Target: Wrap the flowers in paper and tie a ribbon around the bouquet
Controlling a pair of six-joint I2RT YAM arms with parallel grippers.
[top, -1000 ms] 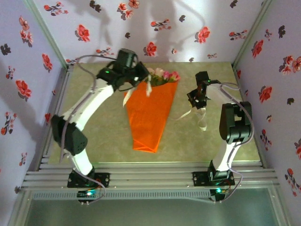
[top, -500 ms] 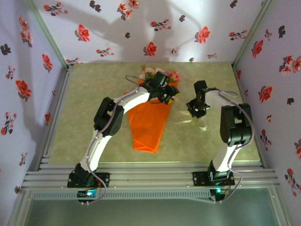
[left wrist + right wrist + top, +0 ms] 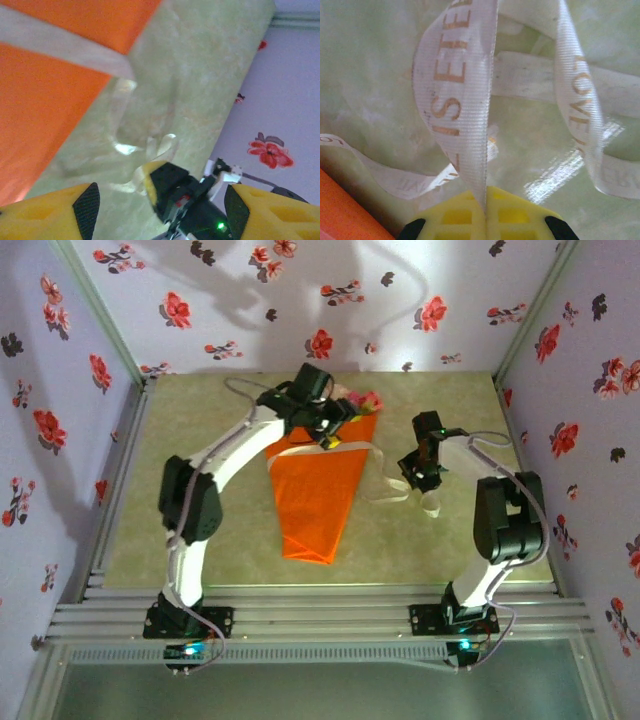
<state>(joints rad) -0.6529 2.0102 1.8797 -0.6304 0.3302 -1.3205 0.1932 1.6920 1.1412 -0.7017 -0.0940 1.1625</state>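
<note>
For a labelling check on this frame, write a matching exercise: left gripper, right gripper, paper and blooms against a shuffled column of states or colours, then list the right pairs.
1. left gripper
2. right gripper
3. paper
4. blooms

A. bright orange, folded into a cone
B. pink and cream, at the paper's wide end
C. open, fingers wide apart
D. shut on the ribbon

Pairs: 1-C; 2-D; 3-A; 4-B

The ribbon [image 3: 465, 100] is woven, satiny cloth, the paper [image 3: 315, 490] smooth, and the table [image 3: 460, 420] mottled and glossy.
</note>
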